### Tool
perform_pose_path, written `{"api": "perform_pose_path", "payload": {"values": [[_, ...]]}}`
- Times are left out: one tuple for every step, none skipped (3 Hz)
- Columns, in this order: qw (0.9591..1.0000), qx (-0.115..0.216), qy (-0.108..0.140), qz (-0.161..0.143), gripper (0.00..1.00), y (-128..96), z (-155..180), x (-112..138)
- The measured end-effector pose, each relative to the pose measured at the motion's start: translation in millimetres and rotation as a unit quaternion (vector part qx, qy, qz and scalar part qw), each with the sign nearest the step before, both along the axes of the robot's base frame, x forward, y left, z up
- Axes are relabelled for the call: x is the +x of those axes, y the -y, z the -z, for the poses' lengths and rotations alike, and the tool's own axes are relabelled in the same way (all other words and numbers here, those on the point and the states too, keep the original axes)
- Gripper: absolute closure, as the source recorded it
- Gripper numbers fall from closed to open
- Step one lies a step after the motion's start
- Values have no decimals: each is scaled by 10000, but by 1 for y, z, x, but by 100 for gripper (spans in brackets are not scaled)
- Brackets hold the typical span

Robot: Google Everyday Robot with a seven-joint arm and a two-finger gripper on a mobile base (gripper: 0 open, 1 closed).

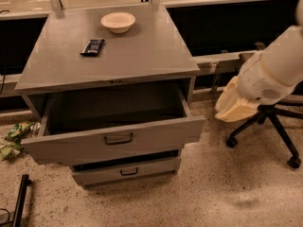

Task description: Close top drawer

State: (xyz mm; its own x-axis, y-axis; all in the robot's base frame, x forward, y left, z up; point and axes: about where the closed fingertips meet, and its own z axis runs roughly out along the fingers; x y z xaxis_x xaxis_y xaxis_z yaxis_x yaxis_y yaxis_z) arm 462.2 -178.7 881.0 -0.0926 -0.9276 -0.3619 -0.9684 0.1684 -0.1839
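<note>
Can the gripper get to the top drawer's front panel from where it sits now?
Probably yes. The gripper hangs just right of the top drawer, near its front corner, with nothing visibly between them; the office chair stands behind the arm, off that path.

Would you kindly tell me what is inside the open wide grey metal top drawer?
The wide grey metal top drawer shows only a bare, shadowed floor; its strip just behind the front panel is hidden. The gripper hangs to its right, apart from it.
</note>
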Motion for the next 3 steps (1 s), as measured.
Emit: {"api": "perform_pose_path", "payload": {"values": [[9940, 523, -39, -959, 96, -43, 70, 11], [9853, 720, 89, -1550, 100, -71, 110, 17], [9842, 711, 124, -1618, 100, -73, 111, 18]]}}
